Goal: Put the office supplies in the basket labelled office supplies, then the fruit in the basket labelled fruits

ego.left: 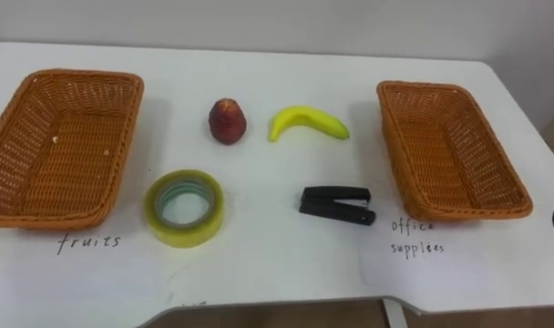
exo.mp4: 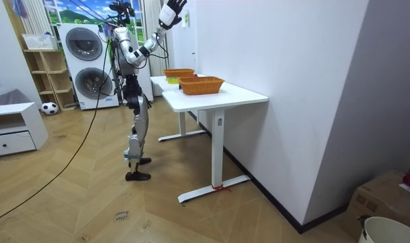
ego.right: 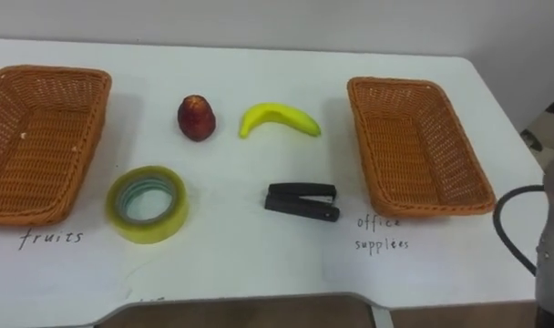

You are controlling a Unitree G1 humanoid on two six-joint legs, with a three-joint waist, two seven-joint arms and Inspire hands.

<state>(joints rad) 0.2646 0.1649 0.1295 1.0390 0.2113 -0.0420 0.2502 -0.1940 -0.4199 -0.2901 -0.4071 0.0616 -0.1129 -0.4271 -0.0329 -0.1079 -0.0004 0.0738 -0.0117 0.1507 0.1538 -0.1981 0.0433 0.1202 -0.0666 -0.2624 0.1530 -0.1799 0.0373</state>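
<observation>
Sorting not begun yet, by my read. Left eye view: both baskets are empty. The fruits basket point(ego.left: 76, 76) sits at the left edge of the desk point(ego.left: 259, 264), the office-supplies basket point(ego.left: 423, 87) at the right edge. Between them, toward the far edge, the red fruit point(ego.left: 227, 121) and banana point(ego.left: 306, 120) lie near each other, not touching. Toward the near edge are the tape roll point(ego.left: 182, 232) and black stapler point(ego.left: 337, 204), well apart. All four lie free on the desk.

Room view: the robot stands at the desk's near edge with one arm raised. The hand point(exo.mp4: 171, 11) is at about head height, likely the right by the body. It is open.

Right eye view: same layout.

Next move, I judge: lower a hand over one item, say the banana, grasp it from above and carry it to the fruits basket. Tape roll and stapler go right.
</observation>
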